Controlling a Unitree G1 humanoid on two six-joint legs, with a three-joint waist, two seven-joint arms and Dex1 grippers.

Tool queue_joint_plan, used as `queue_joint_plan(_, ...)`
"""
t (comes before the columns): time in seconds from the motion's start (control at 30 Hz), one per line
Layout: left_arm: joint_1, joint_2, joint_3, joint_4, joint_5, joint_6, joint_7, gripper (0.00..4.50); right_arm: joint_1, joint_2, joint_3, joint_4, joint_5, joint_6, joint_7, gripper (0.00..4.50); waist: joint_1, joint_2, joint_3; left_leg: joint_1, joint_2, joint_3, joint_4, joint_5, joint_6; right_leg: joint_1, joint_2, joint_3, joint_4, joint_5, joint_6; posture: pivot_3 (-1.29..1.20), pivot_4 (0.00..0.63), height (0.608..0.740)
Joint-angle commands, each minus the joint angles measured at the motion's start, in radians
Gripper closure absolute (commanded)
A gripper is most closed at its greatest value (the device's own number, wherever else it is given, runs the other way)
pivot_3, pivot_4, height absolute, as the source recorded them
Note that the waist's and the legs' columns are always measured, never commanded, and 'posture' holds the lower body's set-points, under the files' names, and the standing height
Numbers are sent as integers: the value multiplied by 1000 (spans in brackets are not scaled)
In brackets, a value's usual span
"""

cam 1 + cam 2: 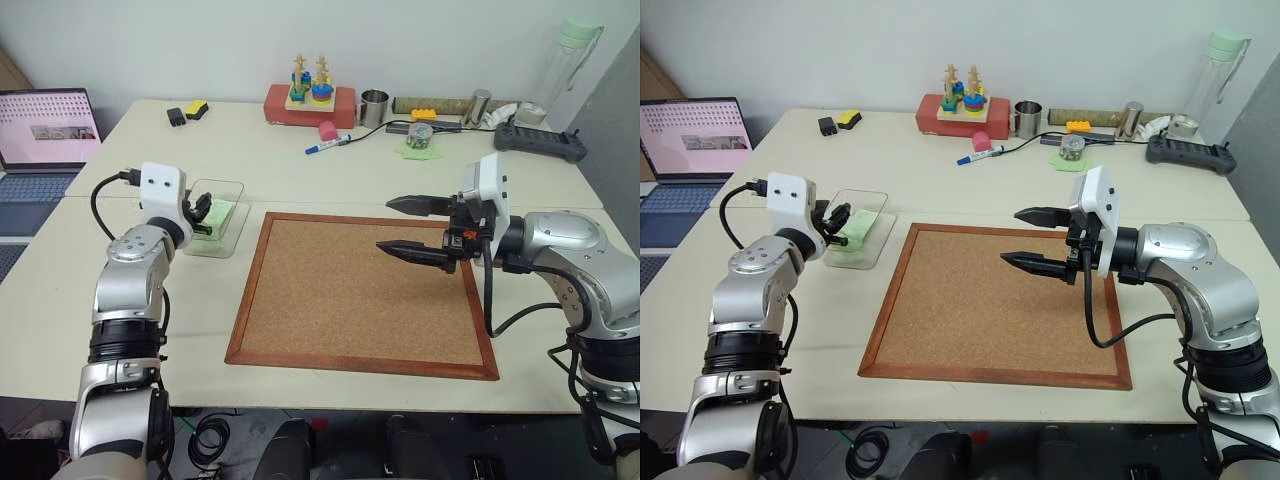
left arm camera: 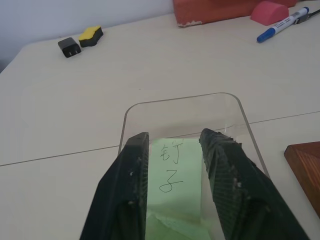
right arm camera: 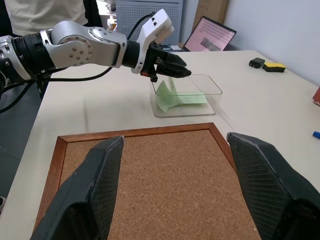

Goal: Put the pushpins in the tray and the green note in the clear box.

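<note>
Left wrist view looks along the left gripper point(image 2: 172, 165), whose two black, rough-grained fingers point(image 2: 132, 175) stand apart with the green note point(image 2: 175, 177) showing in the gap between them. The note is a thin pale-green square of paper with black handwriting; it lies inside the clear box point(image 2: 235, 107), a shallow transparent plastic rectangle with rounded corners, and its near edge curls up in a fold. Whether the fingers touch the paper cannot be told. In the right wrist view the same note sits bent in the box, one flap raised under the left fingertips. The box rests on the smooth cream table point(image 1: 300, 175), just beside the left edge of the cork board point(image 1: 350, 290), a flat grainy tan panel in a reddish-brown wooden frame. The right gripper point(image 1: 405, 225) hovers over the board, pointing left, its tapered black fingers set wide apart and holding nothing. At the far side of the table lie a blue-capped marker point(image 1: 327, 146), a red block point(image 1: 310, 105) carrying a toy of stacked coloured rings, a metal cup point(image 1: 374, 108) and a tall clear bottle point(image 1: 565, 70) with a green cap.
</note>
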State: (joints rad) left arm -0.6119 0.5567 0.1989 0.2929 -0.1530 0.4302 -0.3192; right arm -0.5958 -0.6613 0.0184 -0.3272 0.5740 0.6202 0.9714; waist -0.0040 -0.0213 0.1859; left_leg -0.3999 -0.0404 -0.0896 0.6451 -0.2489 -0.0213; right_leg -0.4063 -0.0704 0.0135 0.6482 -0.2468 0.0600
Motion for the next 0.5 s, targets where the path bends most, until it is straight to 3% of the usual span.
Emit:
queue_joint_plan(0.03,16,49,-19,-139,13,3,-46,1738,0,-21,-51,-21,13,-16,-6,1038,0,0,0,0,0,0,0,0,0,0,0,0,0,0,0,0,150,740)
queue_joint_plan(0.17,99,182,-23,-294,-24,49,-214,953,32,-56,-86,-13,-5,-32,-5,1038,-1,0,0,0,0,0,0,0,0,0,0,0,-1,0,0,0,150,740)
queue_joint_plan(0.33,237,384,45,-356,-103,105,-447,953,141,-155,-151,-26,-21,-38,18,1038,-5,1,0,0,1,2,-1,0,0,-1,0,1,-1,0,0,0,150,740)
queue_joint_plan(0.5,492,541,173,-361,-103,-35,-652,953,313,-330,-264,23,-73,-78,107,1038,-4,1,1,0,2,5,-1,0,1,-1,0,2,-1,0,0,0,150,740)
